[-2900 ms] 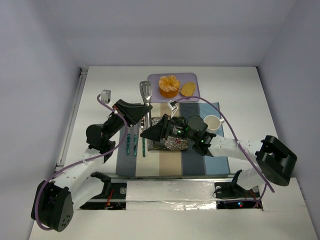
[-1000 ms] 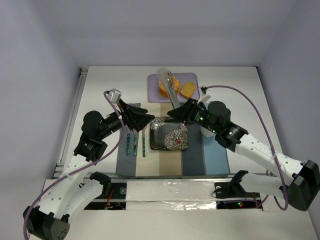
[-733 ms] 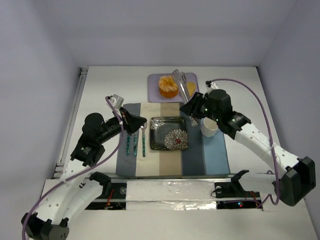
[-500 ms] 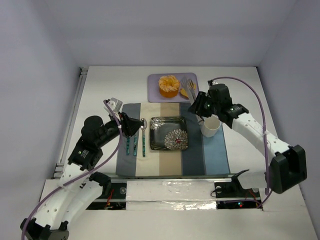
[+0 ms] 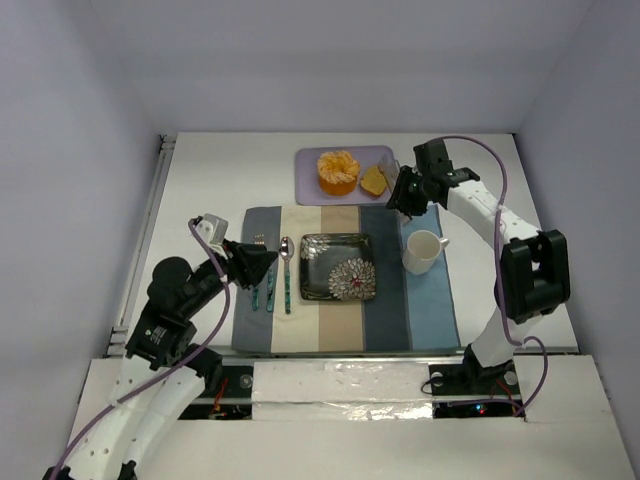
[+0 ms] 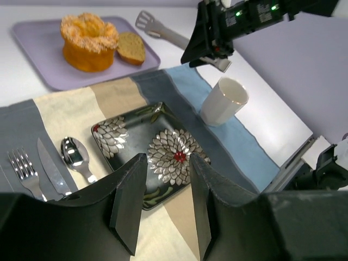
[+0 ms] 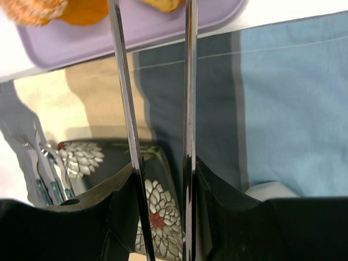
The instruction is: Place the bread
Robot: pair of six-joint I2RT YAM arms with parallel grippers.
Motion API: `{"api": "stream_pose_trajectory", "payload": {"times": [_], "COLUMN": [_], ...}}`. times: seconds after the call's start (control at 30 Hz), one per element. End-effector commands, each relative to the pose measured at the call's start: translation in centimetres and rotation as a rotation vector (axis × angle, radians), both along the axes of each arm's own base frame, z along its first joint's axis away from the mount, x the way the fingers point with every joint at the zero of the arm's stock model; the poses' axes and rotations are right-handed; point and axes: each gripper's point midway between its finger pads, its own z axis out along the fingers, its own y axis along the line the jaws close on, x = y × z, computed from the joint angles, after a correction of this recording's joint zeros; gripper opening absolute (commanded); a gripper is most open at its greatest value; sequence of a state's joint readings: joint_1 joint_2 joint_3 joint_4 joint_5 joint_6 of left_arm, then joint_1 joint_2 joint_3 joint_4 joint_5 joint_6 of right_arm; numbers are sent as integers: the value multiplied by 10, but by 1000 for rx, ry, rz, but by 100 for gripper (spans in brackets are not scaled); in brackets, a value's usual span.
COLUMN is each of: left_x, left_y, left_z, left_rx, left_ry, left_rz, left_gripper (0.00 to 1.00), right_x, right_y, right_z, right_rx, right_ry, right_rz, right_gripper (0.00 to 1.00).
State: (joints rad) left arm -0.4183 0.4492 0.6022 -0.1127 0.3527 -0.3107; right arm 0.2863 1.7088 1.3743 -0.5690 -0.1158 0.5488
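Note:
The bread (image 5: pixel 373 180) is a small golden-brown slice on the purple tray (image 5: pixel 308 190), right of the round orange-brown cake. It also shows in the left wrist view (image 6: pixel 130 48) and at the top edge of the right wrist view (image 7: pixel 166 4). My right gripper (image 5: pixel 401 195) (image 7: pixel 163 168) is shut on metal tongs (image 7: pixel 124 81) (image 6: pixel 163 32). Their two arms stand apart and reach toward the bread from the tray's right side. My left gripper (image 5: pixel 268 262) (image 6: pixel 166 163) is open and empty above the placemat's left part.
A dark floral plate (image 5: pixel 310 285) (image 6: pixel 125 141) lies mid-placemat. A white cup (image 5: pixel 422 250) (image 6: pixel 224 100) stands right of it. A fork, knife and spoon (image 5: pixel 270 275) lie left of the plate. The striped placemat (image 5: pixel 430 310) covers the table's centre.
My right arm has carried the tongs from over the plate back and right to the tray beside the bread. My left arm has drawn back to the left and toward the near edge.

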Motion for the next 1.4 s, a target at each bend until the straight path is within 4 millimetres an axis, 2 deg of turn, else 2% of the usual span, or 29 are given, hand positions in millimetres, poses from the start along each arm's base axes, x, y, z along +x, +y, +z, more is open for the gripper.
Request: {"api": "stream_pose_trajectory", "payload": {"times": [0.0, 0.23, 0.63, 0.67, 0.8, 0.87, 0.93, 0.97, 1.07, 1.1, 1.13, 1.17, 1.2, 1.23, 1.3, 1.33, 1.37], "left_x": [-2, -6, -9, -10, -7, -7, -7, -6, -5, -4, -4, -3, -3, -2, -2, 0, 0], "left_y": [2, 6, 5, 5, 5, 5, 5, 5, 5, 5, 6, 5, 5, 5, 5, 5, 5], "left_z": [13, 21, 22, 22, 20, 20, 19, 19, 16, 16, 16, 15, 15, 14, 13, 12, 11], "left_rx": [-19, -33, -35, -35, -30, -31, -29, -27, -25, -24, -24, -23, -23, -21, -19, -16, -14], "left_ry": [-68, -100, -103, -103, -94, -95, -91, -88, -83, -81, -79, -76, -76, -72, -69, -64, -60], "left_rz": [8, 17, 11, 10, 17, 16, 19, 20, 23, 25, 30, 30, 30, 31, 33, 36, 34], "left_gripper": [35, 35, 35, 35, 35, 35, 35, 35, 35, 35, 35, 35, 35, 35, 35, 35, 35], "right_x": [11, 20, 25, 25, 27, 28, 29, 30, 26, 23, 20, 15, 8, 2, -13, -23, -35], "right_y": [-7, -22, -1, 0, 2, 4, 5, 4, 6, 6, 5, 4, 4, 4, 5, 4, 13], "right_z": [16, 1, -30, -31, -29, -18, -5, 10, 35, 57, 65, 69, 85, 93, 95, 110, 114], "right_rx": [3, -49, 32, 39, 83, 100, 115, 123, 153, 170, 174, 178, 193, 204, 225, 238, 249], "right_ry": [-9, 44, 115, 119, 94, 71, 28, -13, -72, -127, -145, -152, -187, -203, -204, -243, -248], "right_rz": [-35, -91, -51, -47, -51, -49, -48, -48, -38, -34, -31, -28, -20, -8, 12, 22, 58], "right_gripper": [44, 45, 44, 39, 30, 21, 18, 16, 13, 13, 13, 13, 13, 13, 12, 12, 12]}}
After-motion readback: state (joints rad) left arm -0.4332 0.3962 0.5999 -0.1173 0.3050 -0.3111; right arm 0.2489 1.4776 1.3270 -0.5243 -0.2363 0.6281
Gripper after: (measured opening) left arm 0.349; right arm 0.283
